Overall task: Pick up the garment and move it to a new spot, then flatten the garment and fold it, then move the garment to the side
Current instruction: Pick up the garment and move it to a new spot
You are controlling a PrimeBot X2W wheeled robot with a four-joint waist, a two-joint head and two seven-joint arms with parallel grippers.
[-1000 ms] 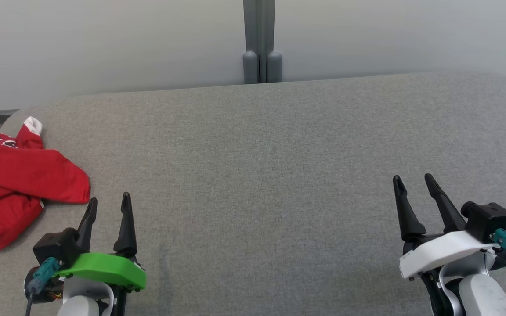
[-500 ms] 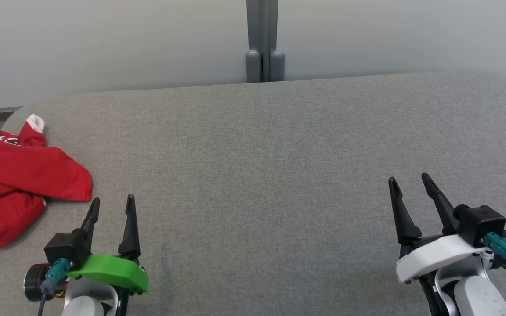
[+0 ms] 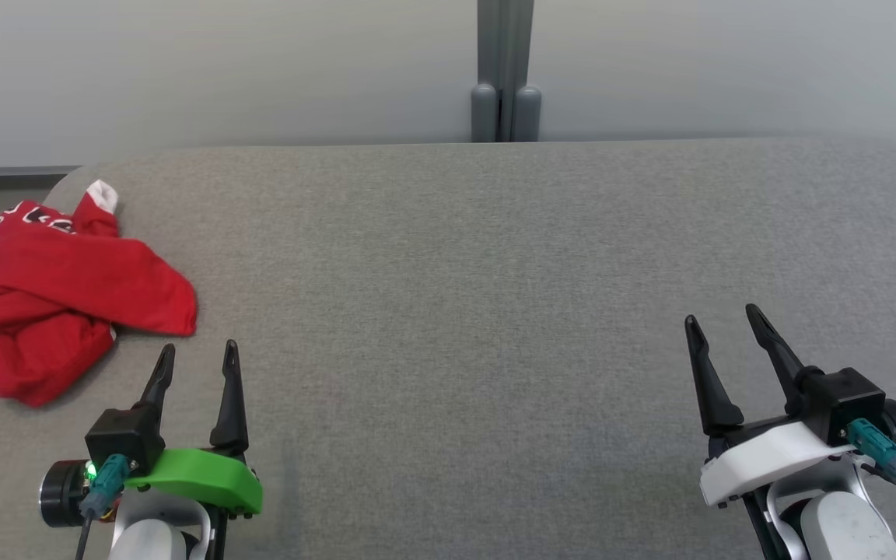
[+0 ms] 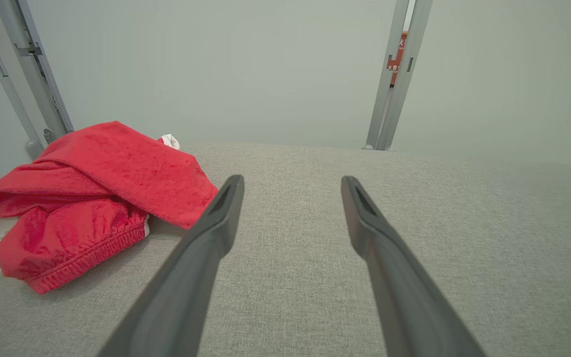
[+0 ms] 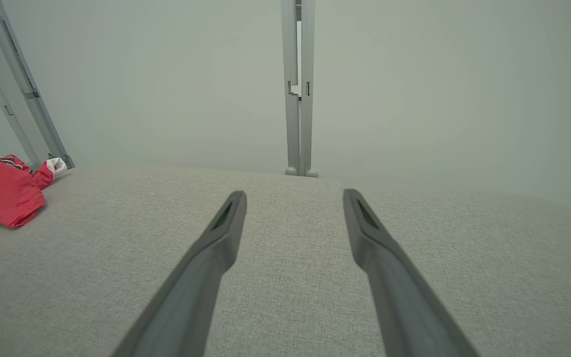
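Holding left gripper (image 3: 199,347) over the grey fabric tabletop (image 3: 448,272) near its front-left corner, fingers spread apart, gripping nothing | holding right gripper (image 3: 720,314) near the front-right corner, fingers likewise spread, gripping nothing | spotting red garment (image 3: 67,288) lying crumpled at the left edge, just beyond the left fingertips, untouched
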